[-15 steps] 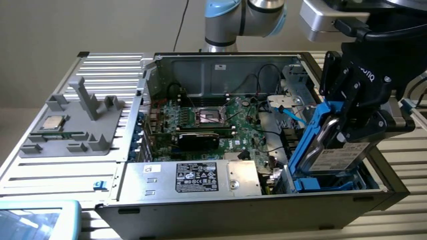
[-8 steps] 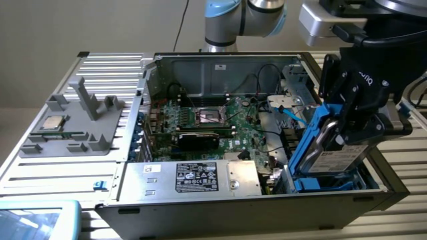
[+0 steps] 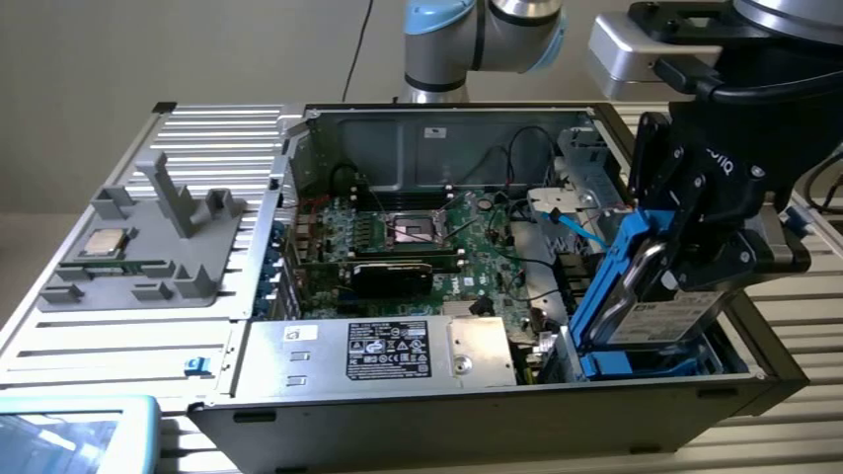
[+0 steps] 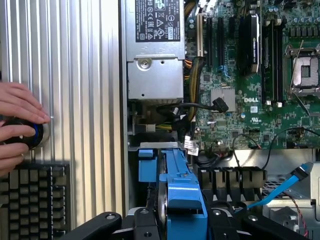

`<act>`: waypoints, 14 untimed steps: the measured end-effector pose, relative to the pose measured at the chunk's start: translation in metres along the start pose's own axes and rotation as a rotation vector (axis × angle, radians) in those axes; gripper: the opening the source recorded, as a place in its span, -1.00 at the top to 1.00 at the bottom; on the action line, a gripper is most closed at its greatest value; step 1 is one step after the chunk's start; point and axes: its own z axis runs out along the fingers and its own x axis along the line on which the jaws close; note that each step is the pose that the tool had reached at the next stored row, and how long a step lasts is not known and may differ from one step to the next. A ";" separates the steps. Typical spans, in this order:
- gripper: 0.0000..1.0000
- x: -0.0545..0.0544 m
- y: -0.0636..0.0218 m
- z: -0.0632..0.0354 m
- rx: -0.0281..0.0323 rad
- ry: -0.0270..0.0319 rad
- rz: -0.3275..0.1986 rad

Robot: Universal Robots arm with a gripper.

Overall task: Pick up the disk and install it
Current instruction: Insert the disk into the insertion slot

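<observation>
The disk (image 3: 654, 318) is a silver-grey drive with a white label and a blue bracket (image 3: 611, 281) round its edges. It stands on edge, slightly tilted, with its lower end down in the blue drive bay (image 3: 685, 363) at the front corner of the open computer case, on the exterior view's right. My black gripper (image 3: 696, 269) is shut on its upper part from above. In the wrist view the disk (image 4: 179, 192) runs edge-on between my fingers (image 4: 106, 224), and the gripper (image 4: 177, 227) is clamped on the blue bracket.
A silver power supply box (image 3: 395, 351) with a black label sits beside the bay. A loose blue cable (image 3: 579, 232) lies beside the motherboard, and black wires lie over the edge of the motherboard (image 3: 435, 247). A CPU chip (image 3: 106, 242) rests on a grey fixture. A hand (image 4: 17, 122) holds a knob by a keyboard (image 4: 30, 200).
</observation>
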 end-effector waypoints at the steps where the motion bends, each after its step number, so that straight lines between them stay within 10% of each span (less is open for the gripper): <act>1: 0.25 0.000 0.0000 0.0004 0.0000 0.0001 0.000; 14: 0.25 0.000 0.0000 0.0052 -0.0005 0.0000 0.000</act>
